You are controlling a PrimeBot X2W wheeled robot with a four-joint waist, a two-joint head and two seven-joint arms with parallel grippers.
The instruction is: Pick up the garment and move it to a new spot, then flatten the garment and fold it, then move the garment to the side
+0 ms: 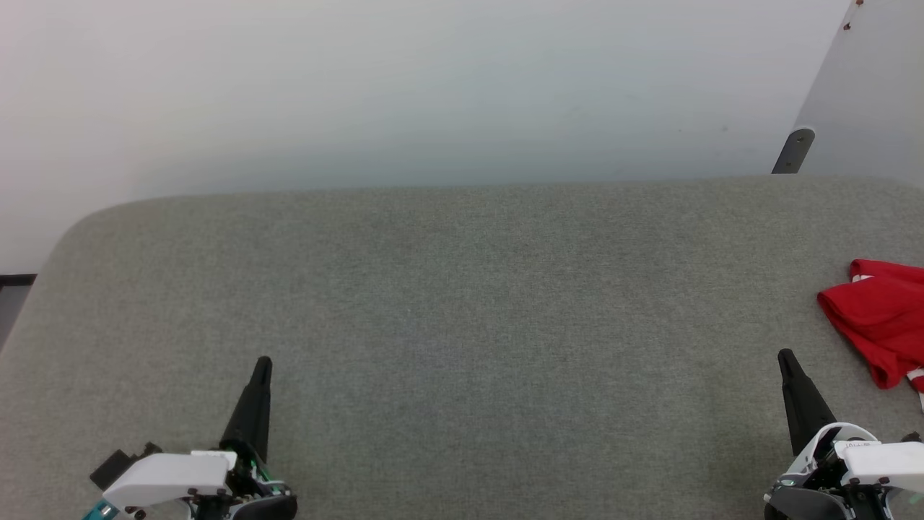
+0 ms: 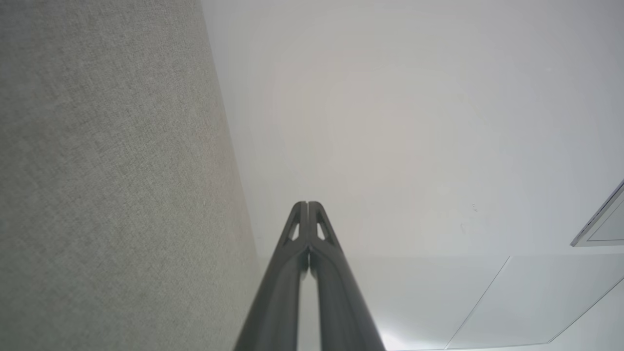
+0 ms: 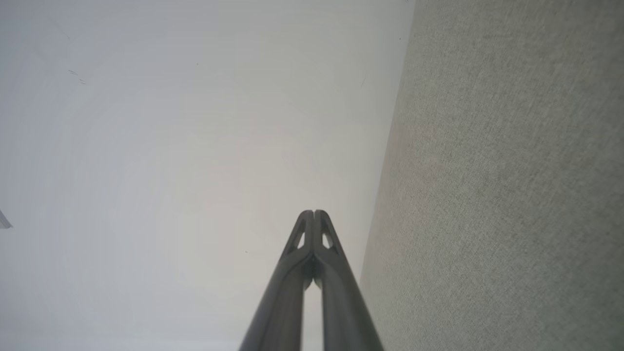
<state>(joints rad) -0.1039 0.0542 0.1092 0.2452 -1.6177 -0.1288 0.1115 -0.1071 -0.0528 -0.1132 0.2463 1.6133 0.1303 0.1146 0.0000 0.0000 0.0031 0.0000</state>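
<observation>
The garment (image 1: 881,318) is a crumpled red heap with a bit of red-and-white striped trim, lying at the right edge of the grey fabric table (image 1: 462,303) and partly cut off by the head view's border. My right gripper (image 1: 785,356) is shut and empty at the lower right, just left of and nearer than the garment, not touching it. At the lower left my left gripper (image 1: 263,362) is shut and empty too. In each wrist view the two dark fingers meet at the tips: left gripper (image 2: 307,204), right gripper (image 3: 313,212).
A white wall (image 1: 404,87) rises behind the table's far edge. A pale panel on a dark bracket (image 1: 794,150) stands at the back right. The table's rounded left corner (image 1: 79,224) drops off to the floor. Both wrist views show table cloth beside bare wall.
</observation>
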